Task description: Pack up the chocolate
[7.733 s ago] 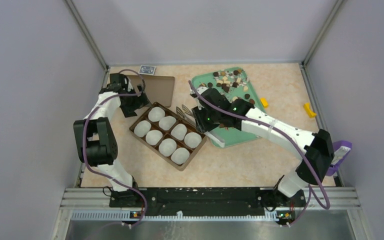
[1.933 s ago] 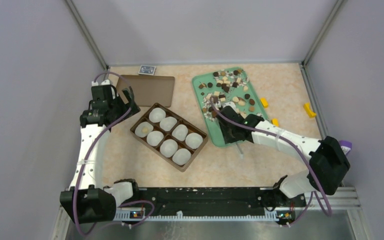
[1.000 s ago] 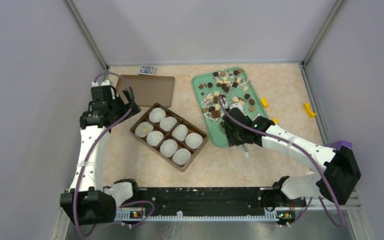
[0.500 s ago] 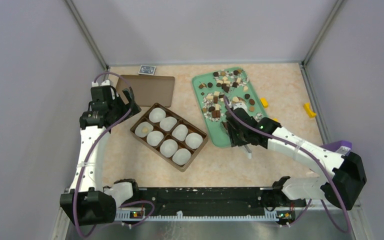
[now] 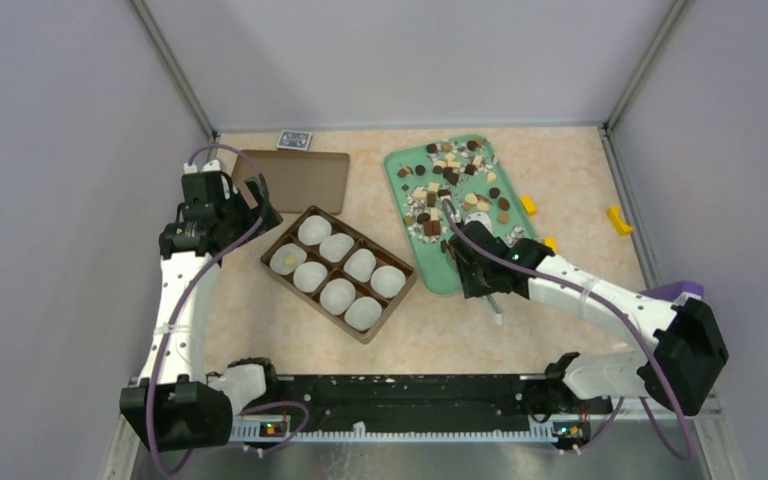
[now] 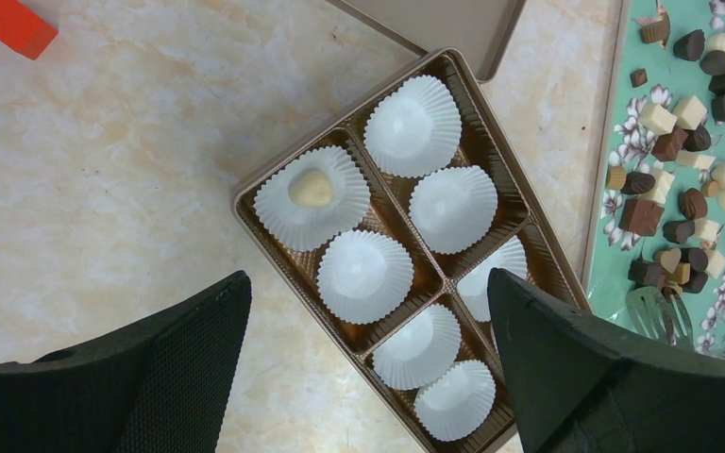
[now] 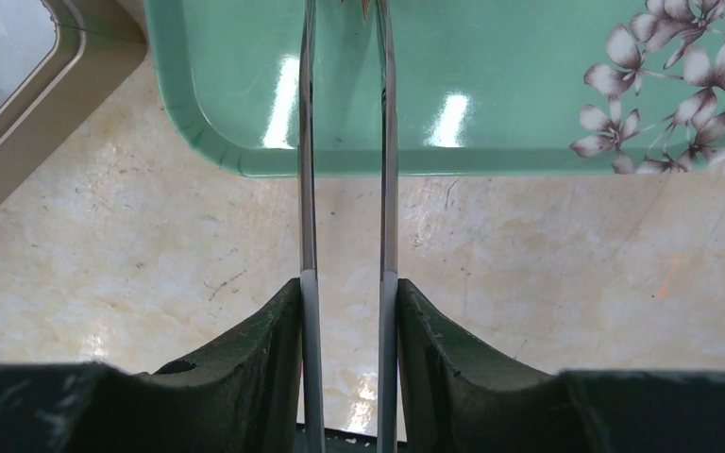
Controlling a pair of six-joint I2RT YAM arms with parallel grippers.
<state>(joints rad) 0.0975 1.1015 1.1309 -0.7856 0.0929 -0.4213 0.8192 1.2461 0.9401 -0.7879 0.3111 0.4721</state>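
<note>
Many small dark, tan and cream chocolate pieces [image 5: 452, 178] lie on the far half of the green tray [image 5: 438, 278]; they also show in the left wrist view [image 6: 684, 203]. One cream piece [image 6: 311, 188] sits in the leftmost paper cup of the brown box [image 5: 278, 280]; the other cups are empty. My right gripper [image 5: 476, 272] is shut on metal tongs [image 7: 306, 142], whose arms reach over the tray's near edge. The tong tips [image 6: 659, 311] hover at the near end of the chocolates. My left gripper [image 5: 260, 205] is open and empty, left of the box [image 6: 368, 311].
The box's flat brown lid [image 5: 300, 180] lies behind the box, a card deck [image 5: 295, 140] at the back wall. Yellow blocks [image 5: 528, 205] [image 5: 618, 220] lie right of the tray. A red block [image 6: 15, 26] shows in the left wrist view.
The right gripper with the tongs moved from the box's right edge back to the tray's near end, then held almost still. The left arm unfolded and rose beside the lid.
</note>
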